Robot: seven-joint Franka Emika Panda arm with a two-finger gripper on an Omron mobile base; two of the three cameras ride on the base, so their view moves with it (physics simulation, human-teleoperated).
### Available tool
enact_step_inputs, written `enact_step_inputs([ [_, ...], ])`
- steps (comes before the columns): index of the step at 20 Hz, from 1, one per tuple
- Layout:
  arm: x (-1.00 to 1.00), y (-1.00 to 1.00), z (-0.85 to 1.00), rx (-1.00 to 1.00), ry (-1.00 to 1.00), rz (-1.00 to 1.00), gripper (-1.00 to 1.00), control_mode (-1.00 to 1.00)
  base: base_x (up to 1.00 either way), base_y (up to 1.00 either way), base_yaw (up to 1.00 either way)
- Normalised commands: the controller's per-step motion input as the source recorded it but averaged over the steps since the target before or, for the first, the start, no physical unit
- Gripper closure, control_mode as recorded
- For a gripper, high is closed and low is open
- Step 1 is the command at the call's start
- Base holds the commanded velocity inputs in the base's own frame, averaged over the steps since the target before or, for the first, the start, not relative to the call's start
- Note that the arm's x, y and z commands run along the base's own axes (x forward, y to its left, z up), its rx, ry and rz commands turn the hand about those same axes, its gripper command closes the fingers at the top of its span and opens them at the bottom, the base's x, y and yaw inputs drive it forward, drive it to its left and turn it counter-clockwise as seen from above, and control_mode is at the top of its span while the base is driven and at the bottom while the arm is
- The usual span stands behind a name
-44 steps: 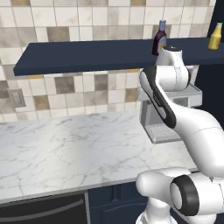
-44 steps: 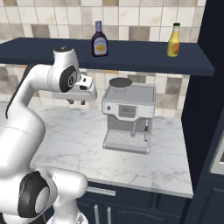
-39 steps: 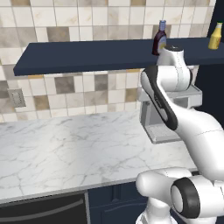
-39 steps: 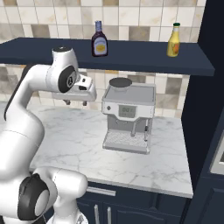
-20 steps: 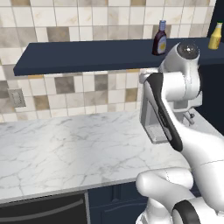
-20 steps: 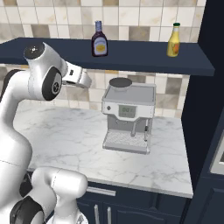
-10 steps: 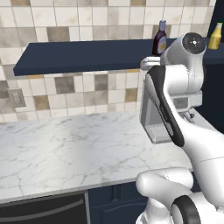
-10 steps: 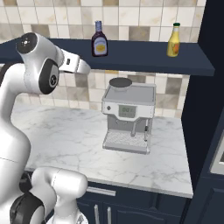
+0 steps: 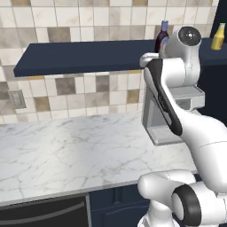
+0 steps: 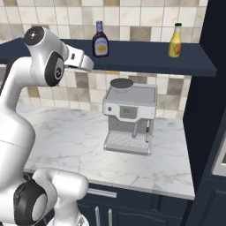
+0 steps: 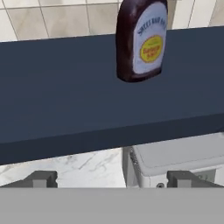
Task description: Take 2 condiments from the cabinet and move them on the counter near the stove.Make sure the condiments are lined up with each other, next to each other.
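The maroon bottle (image 10: 100, 39) is standing upright on the navy shelf (image 10: 141, 56), toward its left part in the right base view, with its pale label (image 11: 150, 43) facing the hand camera. The yellow bottle (image 10: 175, 40) is standing upright well apart from it, near the shelf's right end. Both bottles are resting on the shelf, neither touching anything else.

The gripper (image 11: 111, 178) is hovering in front of the shelf edge, below and short of the maroon bottle, with its fingers (image 11: 42, 178) spread wide and gripping nothing. In the right base view the hand (image 10: 79, 58) is pointing toward the shelf, just left of the maroon bottle.

Under the shelf, a steel coffee machine (image 10: 129, 118) is sitting on the white marble counter (image 10: 75, 137) against the tiled wall (image 10: 145, 17). Dark navy base units (image 10: 132, 207) are running beneath the counter.
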Motion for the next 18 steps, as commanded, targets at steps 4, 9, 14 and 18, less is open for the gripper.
enact_step_inputs([
  [4, 0.34, 0.0, 0.23, 0.0, 0.04, 0.0, -1.0, -1.0, 0.0, 0.0, 0.0],
  [9, 0.36, 0.0, 0.09, 0.0, 0.0, 0.0, -1.0, -1.0, 0.0, 0.0, 0.0],
  [14, 0.06, -0.04, 0.0, 0.0, 0.0, 0.0, -1.0, -1.0, 0.0, 0.0, 0.0],
  [18, 0.0, -0.05, 0.0, 0.0, -0.05, -0.01, -1.0, -1.0, 0.0, 0.0, 0.0],
])
